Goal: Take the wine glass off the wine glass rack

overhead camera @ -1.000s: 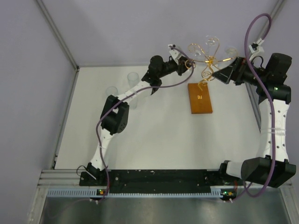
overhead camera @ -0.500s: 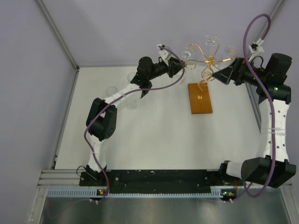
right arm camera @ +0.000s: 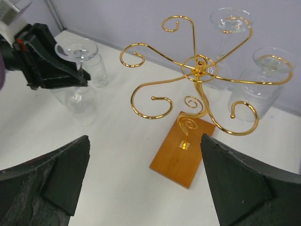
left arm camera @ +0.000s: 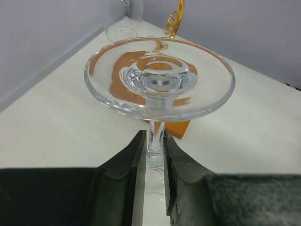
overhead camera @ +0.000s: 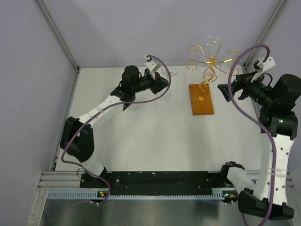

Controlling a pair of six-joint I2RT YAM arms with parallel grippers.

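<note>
Left pincer [left arm camera: 153, 141] is closed almost fully on the stem of the inverted glass [left arm camera: 160, 80], held clear of the rack [overhead camera: 209, 61], to its left. Right pincer [overhead camera: 230, 87] stands wide open, empty. Keep the stem vertical; lower slowly onto bare table [overhead camera: 155, 136].

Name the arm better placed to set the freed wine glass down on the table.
Left. The left hand is shut on the stem of the clear inverted wine glass, held apart from the gold wire rack. The right hand is open, empty, facing the rack.
</note>
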